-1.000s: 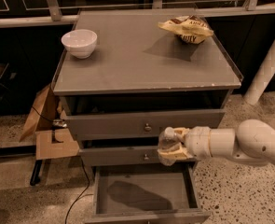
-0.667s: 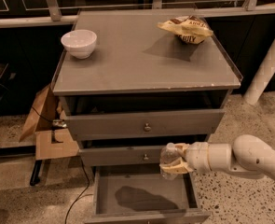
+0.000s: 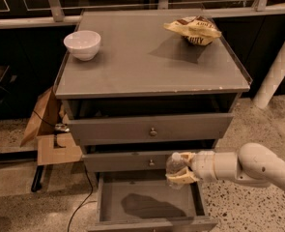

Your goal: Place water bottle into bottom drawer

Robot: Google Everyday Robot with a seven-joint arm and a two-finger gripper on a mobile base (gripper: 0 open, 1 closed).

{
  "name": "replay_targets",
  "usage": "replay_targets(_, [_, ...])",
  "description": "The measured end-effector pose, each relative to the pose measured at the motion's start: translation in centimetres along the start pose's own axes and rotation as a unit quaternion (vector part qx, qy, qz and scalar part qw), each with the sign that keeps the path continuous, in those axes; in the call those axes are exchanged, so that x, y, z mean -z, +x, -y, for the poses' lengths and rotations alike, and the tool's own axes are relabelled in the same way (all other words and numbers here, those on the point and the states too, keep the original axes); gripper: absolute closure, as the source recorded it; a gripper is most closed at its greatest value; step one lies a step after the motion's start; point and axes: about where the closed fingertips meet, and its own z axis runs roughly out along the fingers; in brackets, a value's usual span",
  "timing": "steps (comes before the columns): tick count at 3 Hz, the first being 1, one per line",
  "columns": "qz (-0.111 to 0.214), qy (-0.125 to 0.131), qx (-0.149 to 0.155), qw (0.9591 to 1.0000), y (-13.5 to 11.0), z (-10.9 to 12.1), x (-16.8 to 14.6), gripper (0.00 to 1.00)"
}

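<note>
The water bottle (image 3: 174,166), clear plastic with a white cap, is held in my gripper (image 3: 180,168) at the right of the cabinet front, level with the middle drawer. The gripper's pale fingers (image 3: 184,178) are closed around the bottle's body. The bottom drawer (image 3: 151,220) is pulled open below, its plain grey inside showing, and the bottle hangs just above its back right part. My white arm (image 3: 248,168) reaches in from the right.
A white bowl (image 3: 82,44) stands on the cabinet top (image 3: 142,62) at the left and a crumpled snack bag (image 3: 194,30) at the back right. Two knobbed drawers (image 3: 152,129) sit above. Cardboard (image 3: 48,129) and a cable lie on the floor at the left. A white post (image 3: 277,66) stands at the right.
My gripper with the bottle has moved down from beside the top of the lower knobbed drawer to just above the open bottom drawer.
</note>
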Motion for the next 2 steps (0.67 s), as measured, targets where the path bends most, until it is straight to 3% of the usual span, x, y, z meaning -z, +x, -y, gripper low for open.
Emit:
replay_targets(1, [0.011,0.004,0.009,0.9999,3.8,0.1,-2.0,1.00])
replay_targets(2, [0.042,-0.009,0.001,0.9991,8.8,-0.4,-6.1,1.00])
